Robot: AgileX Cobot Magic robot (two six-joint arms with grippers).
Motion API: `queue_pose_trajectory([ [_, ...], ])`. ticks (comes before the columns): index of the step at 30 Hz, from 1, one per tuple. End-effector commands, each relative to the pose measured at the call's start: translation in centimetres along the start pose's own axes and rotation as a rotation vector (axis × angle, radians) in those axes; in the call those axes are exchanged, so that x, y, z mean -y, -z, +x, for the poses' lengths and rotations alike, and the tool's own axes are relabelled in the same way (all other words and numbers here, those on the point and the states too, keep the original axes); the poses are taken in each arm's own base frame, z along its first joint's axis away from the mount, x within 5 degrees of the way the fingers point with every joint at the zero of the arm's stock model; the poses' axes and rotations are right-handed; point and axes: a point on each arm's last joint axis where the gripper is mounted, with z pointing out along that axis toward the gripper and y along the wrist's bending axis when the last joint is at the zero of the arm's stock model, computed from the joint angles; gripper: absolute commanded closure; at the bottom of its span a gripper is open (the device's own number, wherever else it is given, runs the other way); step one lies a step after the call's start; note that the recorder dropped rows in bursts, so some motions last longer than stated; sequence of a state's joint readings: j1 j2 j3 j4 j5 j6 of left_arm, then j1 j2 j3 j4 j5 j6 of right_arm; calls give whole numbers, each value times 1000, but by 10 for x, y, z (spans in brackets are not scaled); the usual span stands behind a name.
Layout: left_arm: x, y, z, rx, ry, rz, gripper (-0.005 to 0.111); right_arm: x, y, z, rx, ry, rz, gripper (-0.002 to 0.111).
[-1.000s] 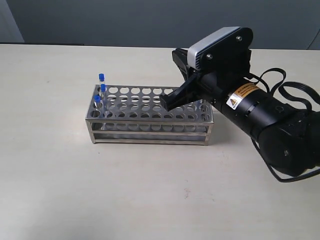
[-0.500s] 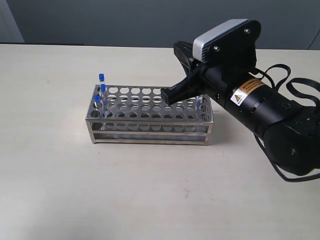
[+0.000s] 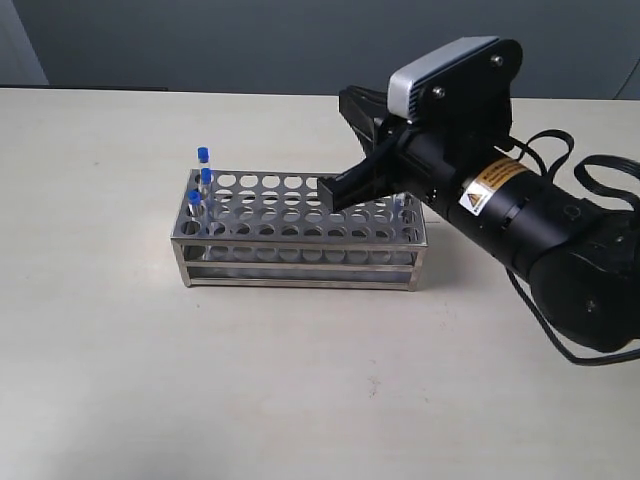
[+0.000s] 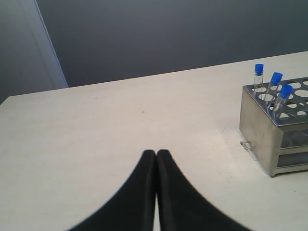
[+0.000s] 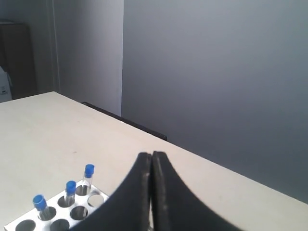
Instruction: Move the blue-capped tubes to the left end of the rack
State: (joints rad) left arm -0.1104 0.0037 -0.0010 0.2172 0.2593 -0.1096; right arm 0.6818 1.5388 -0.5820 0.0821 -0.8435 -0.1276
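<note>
Already three blue-capped tubes (image 3: 203, 180) stand at the left end of the rack (image 3: 300, 250); a faint tube (image 3: 398, 204) at its right end, beside the right gripper (image 3: 328, 196), looks like the one left. Only the wrist views show both sets of jaws pressed together, empty; the left gripper (image 4: 156, 155), over the worktop (image 4: 96, 125), is absent from the exterior view

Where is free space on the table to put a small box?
Bare table lies in front of the rack and to its left. Crowded: its right half, under the right gripper, and its left end, holding three blue-capped tubes.
</note>
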Motion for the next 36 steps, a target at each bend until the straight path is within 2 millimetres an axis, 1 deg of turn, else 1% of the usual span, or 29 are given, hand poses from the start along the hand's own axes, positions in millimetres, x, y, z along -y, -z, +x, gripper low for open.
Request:
queue_pose_trajectory([
  [1,0,0,0,5,-1,-2,106,4,1,5,-84,54,40,109],
  [6,0,0,0,5,-1,-2,106,14,3,16,-210,135,128,109],
  [8,0,0,0,5,-1,-2,106,19,4,20,-249,137,144,102],
  [11,0,0,0,5,-1,-2,106,27,1,34,-304,138,165,80],
  [14,0,0,0,5,-1,-2,106,30,-3,49,-341,149,174,52],
  [15,0,0,0,5,-1,-2,106,30,-4,53,-348,152,175,47],
  [16,0,0,0,5,-1,-2,106,29,-6,58,-362,158,173,46],
  [18,0,0,0,5,-1,-2,106,28,-8,68,-385,175,158,46],
  [22,0,0,0,5,-1,-2,106,29,-13,86,-386,198,177,50],
  [27,0,0,0,5,-1,-2,106,33,-19,94,-298,224,247,50],
  [32,0,0,0,5,-1,-2,106,35,-22,106,-322,214,279,50],
  [36,0,0,0,5,-1,-2,106,42,-31,110,-319,215,298,50],
])
